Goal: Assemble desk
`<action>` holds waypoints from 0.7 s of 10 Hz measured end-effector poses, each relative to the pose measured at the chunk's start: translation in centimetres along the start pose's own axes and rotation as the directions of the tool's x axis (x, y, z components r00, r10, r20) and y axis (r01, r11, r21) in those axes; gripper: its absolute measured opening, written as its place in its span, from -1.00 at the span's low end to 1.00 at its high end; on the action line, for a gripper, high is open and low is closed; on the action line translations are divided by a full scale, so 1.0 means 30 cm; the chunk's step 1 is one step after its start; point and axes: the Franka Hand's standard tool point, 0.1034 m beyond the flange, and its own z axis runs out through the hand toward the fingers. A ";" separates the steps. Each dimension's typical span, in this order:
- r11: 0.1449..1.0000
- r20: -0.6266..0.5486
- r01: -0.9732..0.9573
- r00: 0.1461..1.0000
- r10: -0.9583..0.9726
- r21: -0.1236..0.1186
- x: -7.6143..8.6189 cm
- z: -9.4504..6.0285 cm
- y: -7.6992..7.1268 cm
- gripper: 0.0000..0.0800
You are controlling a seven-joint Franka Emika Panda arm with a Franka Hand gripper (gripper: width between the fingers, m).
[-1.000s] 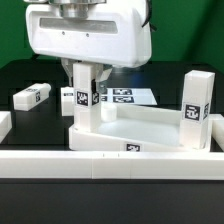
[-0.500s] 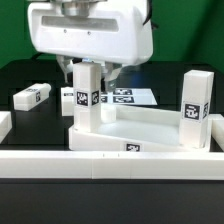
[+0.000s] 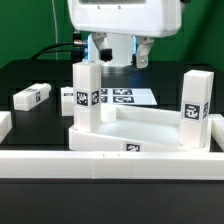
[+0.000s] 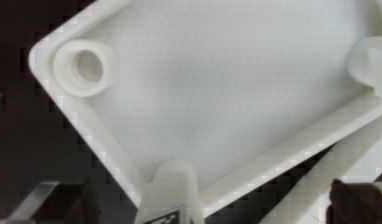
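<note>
Starting at the exterior view's left, we see a loose leg (image 3: pixel 32 95) lying flat on the black table (image 3: pixel 22 72), well apart from the desk top (image 3: pixel 140 135). The desk top, a rimmed white tray, sits near the middle, just behind the long white rail (image 3: pixel 110 165). The left upright leg (image 3: pixel 87 97) stands at one corner of it and the right upright leg (image 3: pixel 196 104) at the other. The marker board (image 3: pixel 128 97) lies behind the tray.

The gripper (image 3: pixel 122 58) hangs above and a little right of the left upright leg. Its fingers (image 3: pixel 146 56) are spread wide with nothing held between them.

The wrist view shows the tray's flat inner face (image 4: pixel 206 100) and an open round socket (image 4: pixel 81 65) in one corner. It also shows the lower part of one leg below the two dark fingertips, touched by neither.
</note>
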 end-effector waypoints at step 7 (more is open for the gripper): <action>0.992 -0.007 -0.126 0.992 0.126 0.001 -0.047 0.024 0.011 0.62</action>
